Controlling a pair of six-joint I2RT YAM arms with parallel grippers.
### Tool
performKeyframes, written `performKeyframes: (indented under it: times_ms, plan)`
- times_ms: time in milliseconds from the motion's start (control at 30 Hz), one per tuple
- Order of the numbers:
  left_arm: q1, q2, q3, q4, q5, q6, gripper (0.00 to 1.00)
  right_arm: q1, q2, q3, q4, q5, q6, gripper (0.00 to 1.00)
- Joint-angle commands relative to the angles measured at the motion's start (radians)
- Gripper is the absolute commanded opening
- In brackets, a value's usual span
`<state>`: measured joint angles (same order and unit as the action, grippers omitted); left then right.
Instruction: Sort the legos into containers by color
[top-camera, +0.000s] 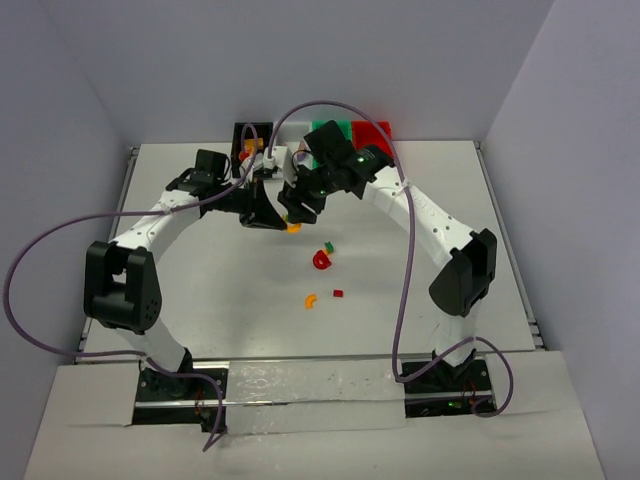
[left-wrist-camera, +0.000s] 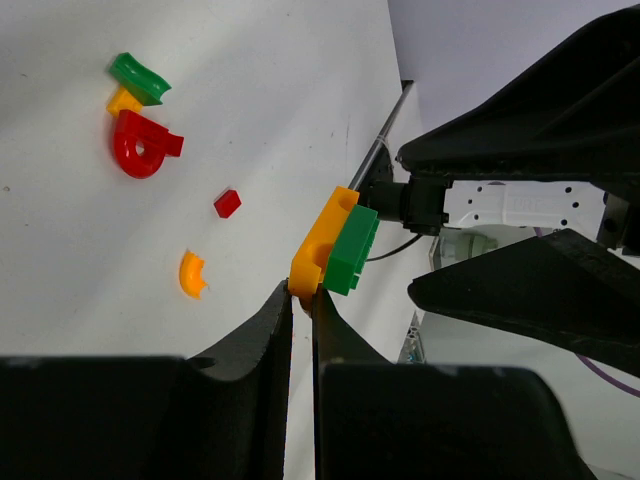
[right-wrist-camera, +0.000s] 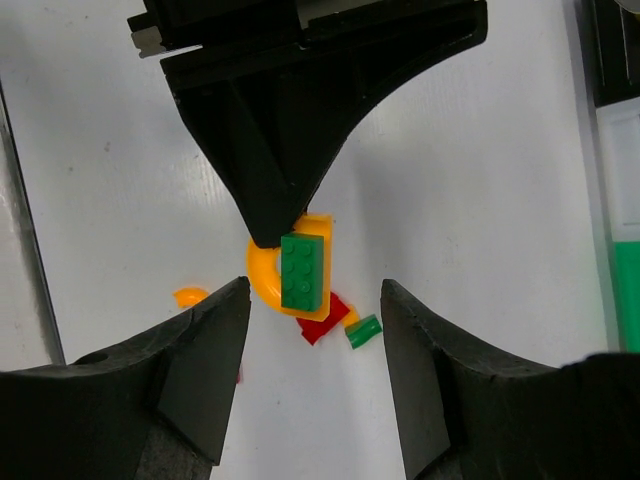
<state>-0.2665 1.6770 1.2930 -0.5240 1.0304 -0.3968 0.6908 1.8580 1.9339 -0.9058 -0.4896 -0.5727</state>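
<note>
My left gripper (left-wrist-camera: 300, 295) is shut on the end of an orange curved lego (left-wrist-camera: 318, 250), held above the table, with a green brick (left-wrist-camera: 352, 250) stuck to its side. In the right wrist view the green brick (right-wrist-camera: 304, 270) sits on the orange piece (right-wrist-camera: 262, 285) between the spread fingers of my right gripper (right-wrist-camera: 315, 290), which is open and not touching it. From above, the stack (top-camera: 293, 227) hangs between both grippers. Loose on the table lie a red curved lego (top-camera: 321, 260), a small green one (top-camera: 329, 244), an orange arc (top-camera: 311, 300) and a small red brick (top-camera: 338, 293).
The containers stand along the back wall: black bin (top-camera: 248, 133), green bin (top-camera: 328, 127) and red bin (top-camera: 373, 131); a white bin stands between the black and green ones. Both arms crowd the middle back of the table (top-camera: 200, 330).
</note>
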Motion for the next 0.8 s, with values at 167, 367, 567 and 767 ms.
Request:
performKeyframes:
  times_ms: [167, 367, 567, 767]
  plan:
    - [0.009, -0.003, 0.015, 0.013, 0.069, -0.033, 0.0, 0.033, 0.005, 0.007, -0.018, 0.055, -0.043, 0.61]
    - [0.009, -0.005, 0.008, 0.024, 0.074, -0.039, 0.0, 0.04, 0.021, 0.006, -0.004, 0.085, -0.037, 0.61]
    - [0.009, -0.007, -0.003, 0.044, 0.084, -0.057, 0.0, 0.056, 0.036, -0.01, 0.012, 0.129, -0.041, 0.61]
    - [0.01, -0.005, -0.002, 0.045, 0.085, -0.054, 0.0, 0.062, 0.044, -0.016, 0.028, 0.144, -0.042, 0.59]
